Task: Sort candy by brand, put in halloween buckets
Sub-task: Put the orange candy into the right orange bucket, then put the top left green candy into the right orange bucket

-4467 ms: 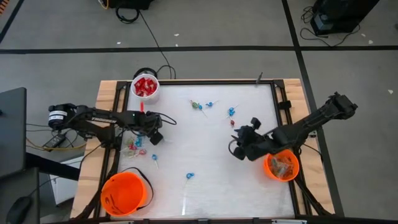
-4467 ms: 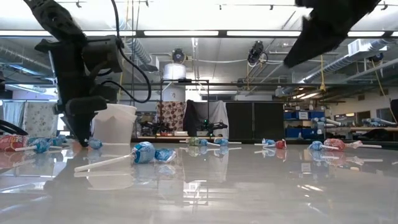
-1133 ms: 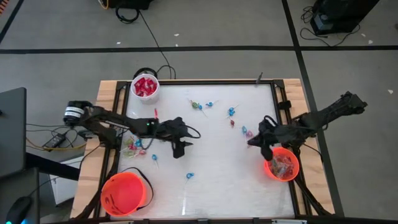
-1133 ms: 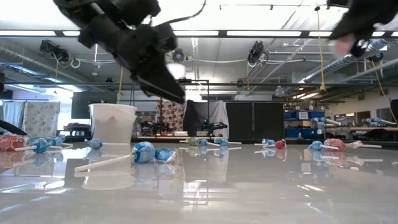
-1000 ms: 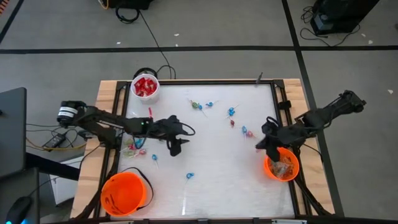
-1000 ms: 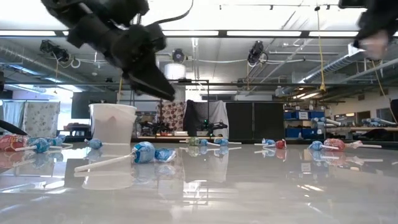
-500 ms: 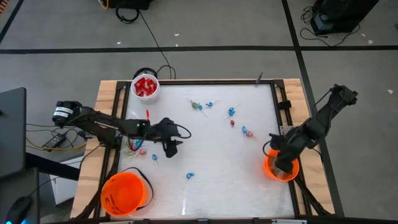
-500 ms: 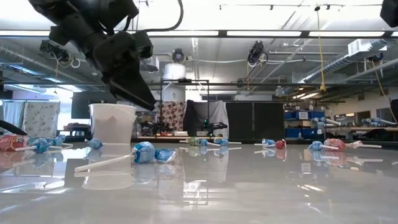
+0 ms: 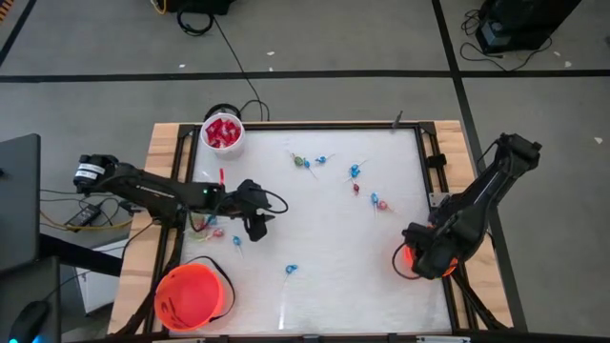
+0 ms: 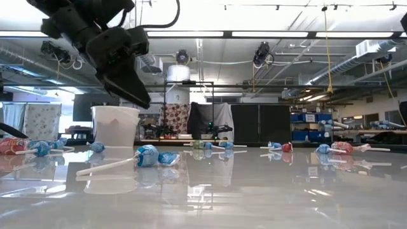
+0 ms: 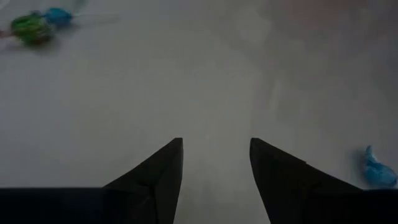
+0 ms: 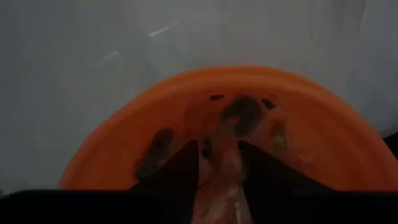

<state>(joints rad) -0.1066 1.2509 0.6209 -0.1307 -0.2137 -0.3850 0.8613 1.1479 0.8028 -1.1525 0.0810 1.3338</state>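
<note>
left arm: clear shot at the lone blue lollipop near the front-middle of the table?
Probably yes. The left gripper hangs open above bare tabletop, and the blue lollipop lies alone, with nothing between them. The right gripper is away over its orange bucket, out of the path.

My left gripper [image 9: 255, 229] hangs above the table [image 9: 324, 286] on its left half, near the loose lollipops [image 9: 212, 227] lying by the left edge. One lollipop [image 9: 291, 271] lies alone toward the near middle. A second group of lollipops [image 9: 310, 161] lies toward the far side, with more sweets [image 9: 367, 193] to its right. The cup-like pail [image 9: 222, 133] stands at the far left corner, packets inside it. One bucket [image 9: 191, 295] stands at the near left corner. My right gripper [image 12: 219, 163] sits directly over the other bucket [image 12: 311, 130], at the table's right edge, sweets lying in it.
</note>
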